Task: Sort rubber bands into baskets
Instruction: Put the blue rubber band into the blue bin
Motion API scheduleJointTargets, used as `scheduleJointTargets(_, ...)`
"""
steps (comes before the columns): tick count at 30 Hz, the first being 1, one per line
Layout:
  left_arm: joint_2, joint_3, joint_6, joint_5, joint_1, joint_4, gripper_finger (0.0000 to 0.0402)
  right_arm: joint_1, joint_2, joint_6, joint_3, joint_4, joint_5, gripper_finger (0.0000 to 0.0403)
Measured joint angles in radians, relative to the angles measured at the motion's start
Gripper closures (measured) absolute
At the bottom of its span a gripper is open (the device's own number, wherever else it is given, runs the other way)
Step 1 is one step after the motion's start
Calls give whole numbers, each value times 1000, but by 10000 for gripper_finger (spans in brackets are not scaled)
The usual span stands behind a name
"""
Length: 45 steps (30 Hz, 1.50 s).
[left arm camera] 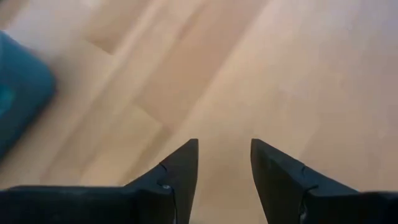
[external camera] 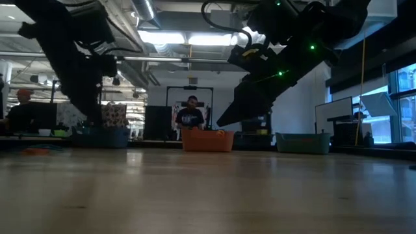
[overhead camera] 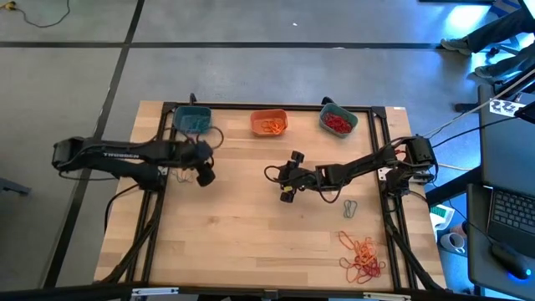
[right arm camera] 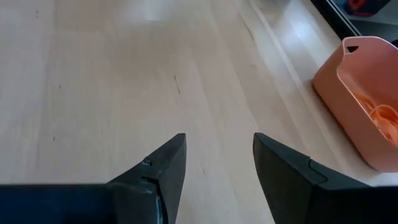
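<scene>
White lettering "TROSSEN" runs along the left arm [overhead camera: 117, 155]; nothing else is legible.

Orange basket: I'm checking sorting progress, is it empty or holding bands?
Holding bands: orange loops lie inside the orange basket, also visible in the right wrist view.

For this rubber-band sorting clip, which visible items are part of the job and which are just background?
Part of the job:
- left teal basket
- orange basket, orange bands inside
- right teal basket, red bands inside
- loose orange rubber bands
- grey bands
- left gripper, right gripper, both open, empty

Background:
- laptop
- person beyond the table
</scene>
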Motion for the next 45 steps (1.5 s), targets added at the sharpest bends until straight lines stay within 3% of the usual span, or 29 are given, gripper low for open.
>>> scheduleJointTargets(6, 53, -27, -147, 5, -110, -58, 259, 0, 0, -3, 0, 1, -1, 215)
scheduleJointTargets(12, 162, -27, -279, 26, -137, -203, 259, 0, 0, 1, 0, 5, -24, 215)
scheduleJointTargets(23, 271, -18, -280, -15, -134, -202, 262, 0, 0, 0, 0, 5, -24, 215)
scheduleJointTargets(26, 275, -19, -277, -21, -136, -194, 285, 0, 0, 0, 0, 4, -24, 215)
scheduleJointTargets(34, 280, -26, -266, -54, -165, -169, 394, 0, 0, 0, 0, -1, -25, 215)
scheduleJointTargets(45, 284, -1, -208, -130, -219, -7, 396, 0, 0, 0, 0, 0, -26, 215)
